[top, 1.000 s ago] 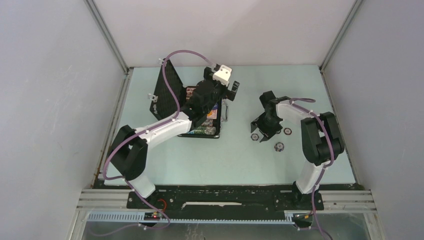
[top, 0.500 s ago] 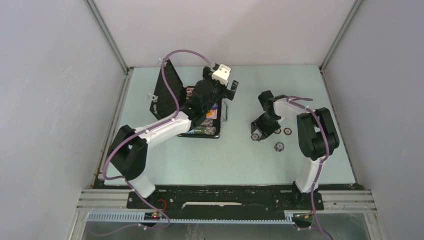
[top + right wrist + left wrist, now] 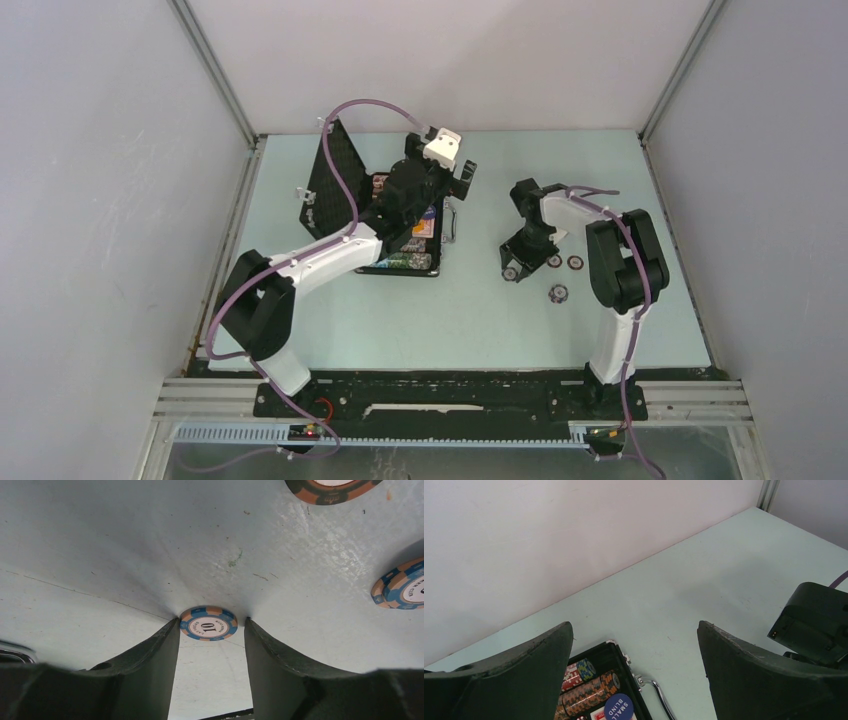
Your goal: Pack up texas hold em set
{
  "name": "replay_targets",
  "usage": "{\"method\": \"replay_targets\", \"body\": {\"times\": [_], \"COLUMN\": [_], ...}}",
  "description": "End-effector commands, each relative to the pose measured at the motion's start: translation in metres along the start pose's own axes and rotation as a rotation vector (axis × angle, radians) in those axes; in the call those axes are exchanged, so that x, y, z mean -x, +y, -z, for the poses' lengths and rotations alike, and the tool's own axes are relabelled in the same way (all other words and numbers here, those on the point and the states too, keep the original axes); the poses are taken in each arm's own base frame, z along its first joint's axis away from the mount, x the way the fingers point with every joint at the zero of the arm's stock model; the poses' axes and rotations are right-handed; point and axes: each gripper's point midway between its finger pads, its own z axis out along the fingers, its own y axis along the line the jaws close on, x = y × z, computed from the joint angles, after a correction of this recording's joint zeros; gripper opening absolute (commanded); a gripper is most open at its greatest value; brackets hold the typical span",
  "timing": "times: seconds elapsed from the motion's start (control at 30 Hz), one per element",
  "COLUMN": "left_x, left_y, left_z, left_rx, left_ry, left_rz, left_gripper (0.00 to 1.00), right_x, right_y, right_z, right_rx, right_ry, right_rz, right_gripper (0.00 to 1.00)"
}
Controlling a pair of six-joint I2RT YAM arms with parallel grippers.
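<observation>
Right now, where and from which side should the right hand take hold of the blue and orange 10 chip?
By its rim, on opposite edges, from straight above: the 10 chip lies flat on the table, so only its thin edge offers a grip. The right hand has a finger on either side of it.

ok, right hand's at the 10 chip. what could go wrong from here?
1. The 10 chip lies flat on the table. The right hand straddles it with only the thin edge to grip, so it may slip out.
2. A neighbour chip lies close by and could get knocked.
3. The left hand hangs open over the case, likely in the way of a drop-off.
</observation>
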Motion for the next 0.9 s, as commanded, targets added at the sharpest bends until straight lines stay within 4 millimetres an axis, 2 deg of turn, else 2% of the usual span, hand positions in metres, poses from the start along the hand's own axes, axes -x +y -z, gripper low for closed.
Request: {"method": "replay_targets", "body": {"times": [0.0,0.17,0.3,0.6,0.87], "left_x": [0.024,0.023,0.023,0.023,0.023], "left_y": [0.011,0.012,0.011,0.011,0.011], "left_z": [0.008,0.008,0.008,0.007,0.008], "left_rx": [0.023,0.025,0.024,0.022,0.019], "left_ry": [-0.066,-0.064,-0.064,-0.065,-0.064], "left_rz": [-0.004,-0.004,-0.004,-0.001,0.004], "left_gripper": [1.00,1.00,1.00,1.00,1.00], "right_x": [-0.009,-0.010,-0.010,-0.001,0.003], "right_y": [-0.003,0.000,0.000,-0.002,-0.025], "right_z": [-0.012,-0.014,-0.008,0.027,0.055], "right_rx": [-0.048,-0.049,-0.040,0.011,0.025], "right_ry": [0.006,0.006,-0.002,-0.087,-0.128], "right_rz": [0.005,0.008,0.010,0.009,0.002], "right_gripper": [0.58,0.55,0.52,0.46,0.45]}}
